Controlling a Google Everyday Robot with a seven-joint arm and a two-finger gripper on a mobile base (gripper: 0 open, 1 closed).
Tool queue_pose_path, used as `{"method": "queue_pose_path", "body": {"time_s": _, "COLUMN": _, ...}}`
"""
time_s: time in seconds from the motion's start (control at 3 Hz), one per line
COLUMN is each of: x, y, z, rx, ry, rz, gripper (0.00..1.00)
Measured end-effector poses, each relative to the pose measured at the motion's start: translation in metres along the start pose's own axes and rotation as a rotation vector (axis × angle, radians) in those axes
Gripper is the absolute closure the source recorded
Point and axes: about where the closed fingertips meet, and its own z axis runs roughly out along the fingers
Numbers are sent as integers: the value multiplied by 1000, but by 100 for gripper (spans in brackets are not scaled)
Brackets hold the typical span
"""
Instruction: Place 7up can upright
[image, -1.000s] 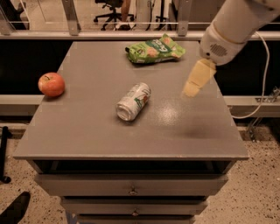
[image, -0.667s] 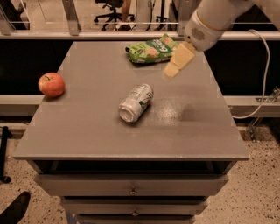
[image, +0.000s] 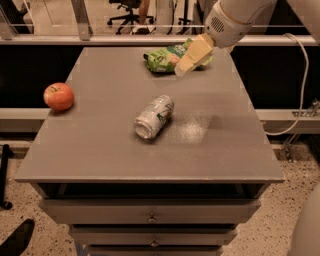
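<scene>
Gripper (image: 181, 69): cream wedge at the end of the white arm (image: 234, 19), over the table's far edge, in front of the green snack bag (image: 161, 59).
Claw opening: cannot tell; no object shows in its hold.
7up can (image: 154, 116): lying on its side near the middle of the grey table (image: 100, 155), one round end turned toward the front-left, well apart from the gripper.
Can contents: cannot tell.
Apple (image: 59, 96): red, at the table's left edge, apart from the can.
Snack bag: lying flat at the far edge, partly behind the gripper.
Drawers (image: 150, 214): below the tabletop, pushed in, contents hidden.
</scene>
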Motion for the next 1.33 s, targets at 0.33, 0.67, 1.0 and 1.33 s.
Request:
{"method": "queue_pose_path", "body": {"time_s": 0.33, "x": 1, "y": 11, "z": 2, "rx": 20, "ry": 36, "rz": -4, "gripper": 0}}
{"method": "queue_pose_path", "body": {"time_s": 0.67, "x": -14, "y": 43, "z": 5, "rx": 71, "ry": 87, "rz": 34, "gripper": 0}}
{"method": "queue_pose_path", "body": {"time_s": 1.0, "x": -37, "y": 75, "z": 13, "rx": 110, "ry": 126, "rz": 119, "gripper": 0}}
{"method": "queue_pose_path", "body": {"time_s": 1.33, "x": -51, "y": 96, "z": 21, "rx": 124, "ry": 123, "rz": 245, "gripper": 0}}
